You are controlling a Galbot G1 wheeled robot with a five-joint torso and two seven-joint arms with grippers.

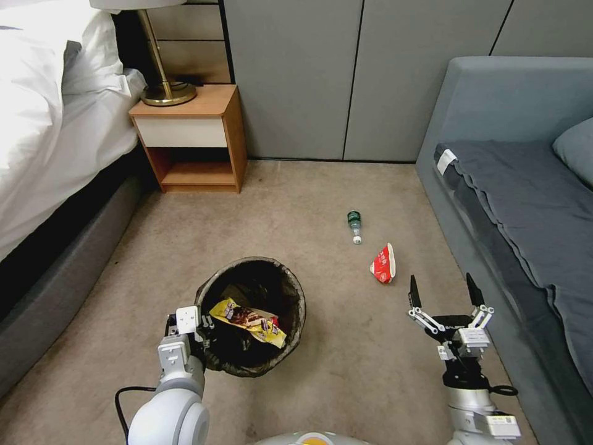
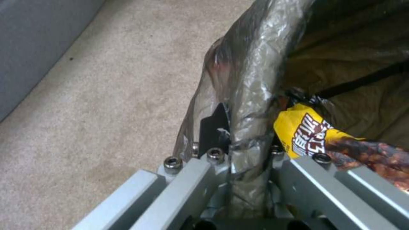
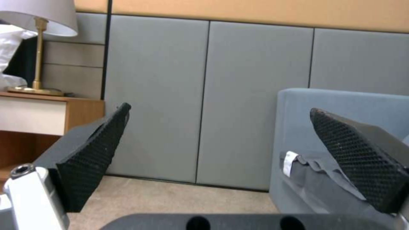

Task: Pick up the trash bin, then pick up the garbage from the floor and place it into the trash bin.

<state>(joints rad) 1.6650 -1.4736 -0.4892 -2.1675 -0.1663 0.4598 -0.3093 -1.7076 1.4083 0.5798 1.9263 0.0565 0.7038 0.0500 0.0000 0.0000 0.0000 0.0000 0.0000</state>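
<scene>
Your left gripper (image 1: 201, 330) is clamped on the left rim of the trash bin (image 1: 290, 290), one finger outside the bag-covered wall and one inside, as the left wrist view confirms at the folded bag lip (image 2: 249, 105). The bin stands on the carpet (image 1: 346, 371) in front of you, left of centre, and holds a yellow snack wrapper (image 1: 247, 318) lying across its opening. Your right gripper (image 1: 446, 296) hovers above the carpet near the grey sofa (image 1: 525, 204), its fingers (image 3: 91, 159) spread wide and holding nothing. On the floor ahead of it lie a red wrapper (image 1: 383, 264) and, a little farther off, a green-labelled bottle (image 1: 354, 225), the two near each other but apart. A wooden nightstand (image 1: 191, 139) with a brass lamp (image 1: 165, 86) stands beside the bed (image 1: 55, 142).
</scene>
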